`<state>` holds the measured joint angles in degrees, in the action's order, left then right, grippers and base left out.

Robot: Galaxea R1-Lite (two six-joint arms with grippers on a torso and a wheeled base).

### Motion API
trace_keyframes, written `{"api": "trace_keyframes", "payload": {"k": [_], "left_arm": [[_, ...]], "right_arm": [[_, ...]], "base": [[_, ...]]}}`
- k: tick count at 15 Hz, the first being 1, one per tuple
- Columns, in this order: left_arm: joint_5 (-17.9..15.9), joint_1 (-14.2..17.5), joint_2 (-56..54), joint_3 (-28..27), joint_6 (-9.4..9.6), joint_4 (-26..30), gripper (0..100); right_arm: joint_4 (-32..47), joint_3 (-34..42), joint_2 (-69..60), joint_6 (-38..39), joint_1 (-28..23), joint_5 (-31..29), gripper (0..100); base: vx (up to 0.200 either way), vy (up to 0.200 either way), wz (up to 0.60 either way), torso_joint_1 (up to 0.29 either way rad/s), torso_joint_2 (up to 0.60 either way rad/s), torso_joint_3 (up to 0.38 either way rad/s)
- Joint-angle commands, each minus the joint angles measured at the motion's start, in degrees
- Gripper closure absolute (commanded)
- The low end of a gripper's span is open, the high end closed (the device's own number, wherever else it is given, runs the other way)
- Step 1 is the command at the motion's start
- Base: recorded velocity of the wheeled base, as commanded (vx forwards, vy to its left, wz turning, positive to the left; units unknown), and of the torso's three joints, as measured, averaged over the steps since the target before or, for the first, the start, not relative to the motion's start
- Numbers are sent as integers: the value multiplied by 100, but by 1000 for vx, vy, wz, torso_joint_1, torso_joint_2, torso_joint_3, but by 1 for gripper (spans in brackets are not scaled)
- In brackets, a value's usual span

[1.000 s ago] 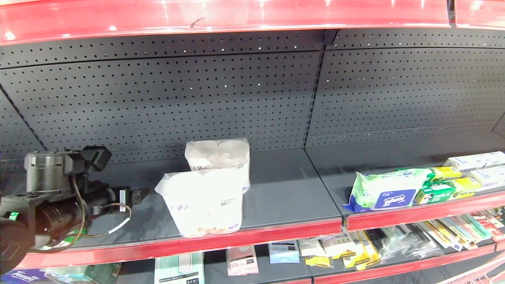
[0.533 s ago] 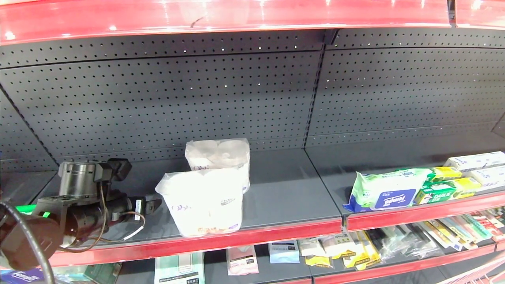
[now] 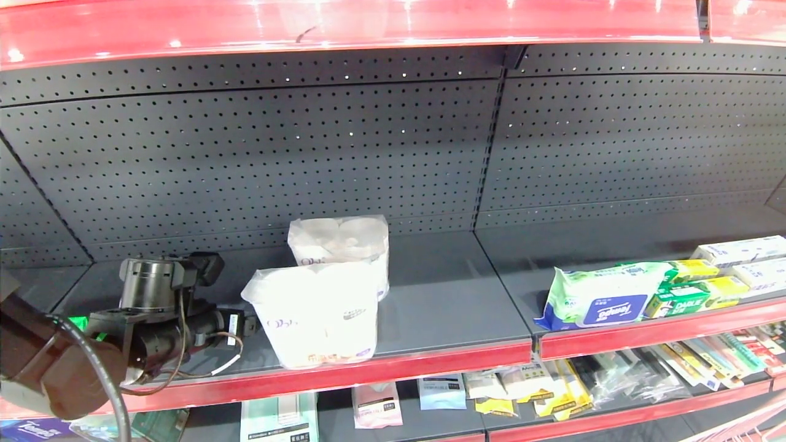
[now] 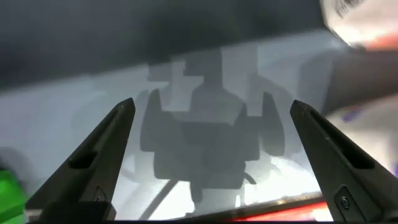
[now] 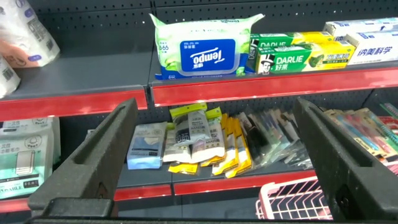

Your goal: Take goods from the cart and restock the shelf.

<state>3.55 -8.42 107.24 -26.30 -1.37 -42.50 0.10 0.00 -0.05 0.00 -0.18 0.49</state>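
My left claw (image 3: 244,321) hangs spread and empty over the shelf (image 3: 448,301), just beside the front pack of toilet rolls (image 3: 316,313). A second pack (image 3: 341,242) stands behind it. My right claw (image 5: 216,106) gapes empty too, facing the wet wipes (image 5: 205,50).

The left arm (image 3: 141,334) is built of black segments and a grey metal cylinder (image 3: 147,283), with thin looped cables (image 3: 224,363) and a green patch (image 3: 78,321), possibly a light. Black wedge-shaped jaws are fitted to the left gripper (image 4: 211,155) and right gripper (image 5: 217,155).

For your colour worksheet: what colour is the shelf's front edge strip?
The edge strip is red, clearest in head view.
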Motion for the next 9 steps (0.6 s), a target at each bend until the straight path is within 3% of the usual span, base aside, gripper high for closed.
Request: {"api": "trace_keyframes", "payload": {"k": [1,9], "left_arm": [[-3,-98,104,-34,-4,-4,0],[-100,-283,262,-86,-13,-31,0]], "right_arm": [[-1,-9,5,0,1,4,0],[-1,0,5,0,1,4,0]], "base": [[0,0,0,0,0,0],[0,0,0,0,0,0]]}}
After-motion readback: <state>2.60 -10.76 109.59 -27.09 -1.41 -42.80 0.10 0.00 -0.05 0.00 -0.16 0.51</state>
